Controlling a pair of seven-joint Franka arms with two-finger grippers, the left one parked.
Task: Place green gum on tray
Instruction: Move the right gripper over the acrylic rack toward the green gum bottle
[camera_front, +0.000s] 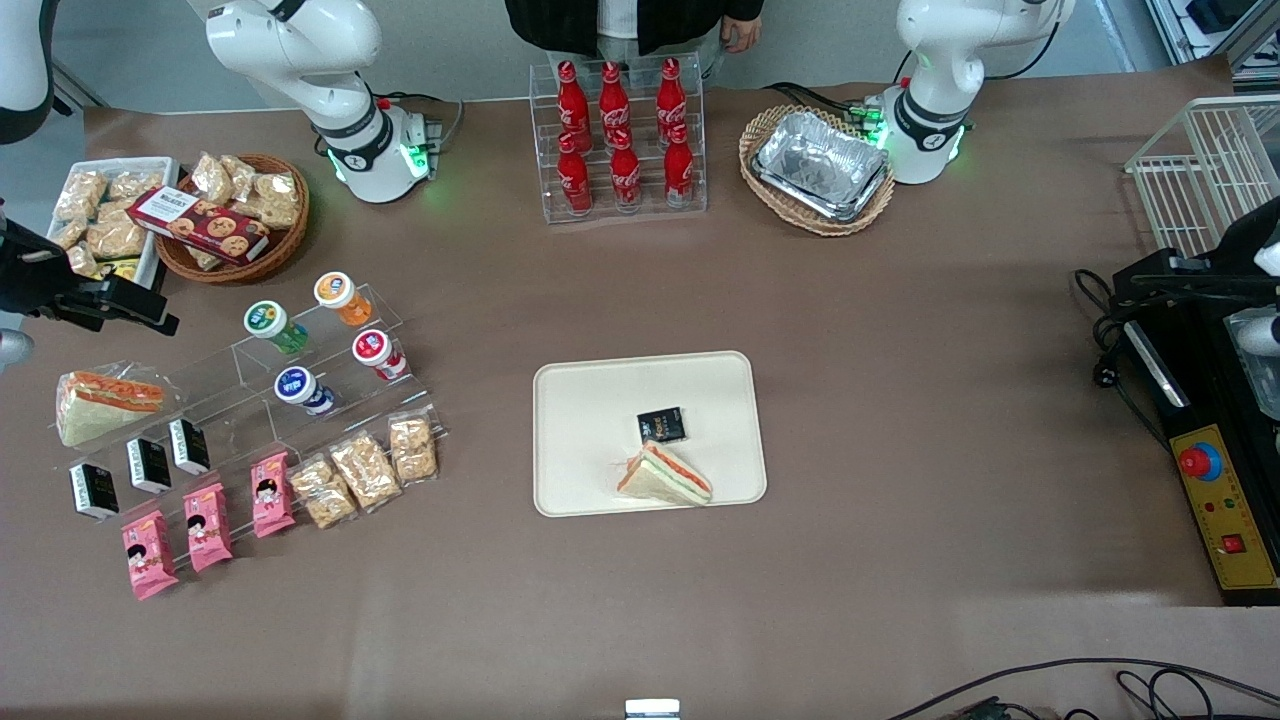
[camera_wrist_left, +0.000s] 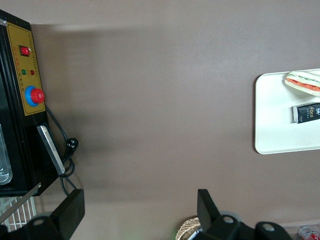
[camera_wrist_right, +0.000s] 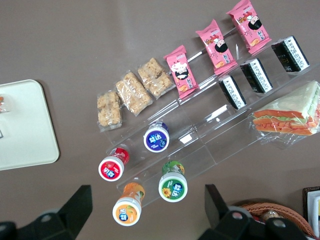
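We see the green gum (camera_front: 273, 325), a small cylindrical bottle with a round white lid, lying on a clear acrylic stepped rack (camera_front: 300, 390) toward the working arm's end of the bench (camera_front: 900, 420). On the same rack lie an orange bottle (camera_front: 342, 297), a red bottle (camera_front: 379, 353) and a blue bottle (camera_front: 304, 390), each apart from the gum. Nearer the front camera we note crumbly snack bars (camera_front: 365, 470) in clear wrap, glossy pink packets (camera_front: 208, 525) and small black packs (camera_front: 148, 466).

The tray (camera_front: 590, 420), flat, cream and round-cornered with a low rim, sits mid-bench, well apart from the gum. It carries a wrapped triangular sandwich (camera_front: 664, 476) and a black packet (camera_front: 661, 425).

In the wrist view the end effector (camera_wrist_right: 147, 210) hangs above the rack, fingers (camera_wrist_right: 80, 200) spread wide and holding nothing, with the gum (camera_wrist_right: 173, 182) between them.
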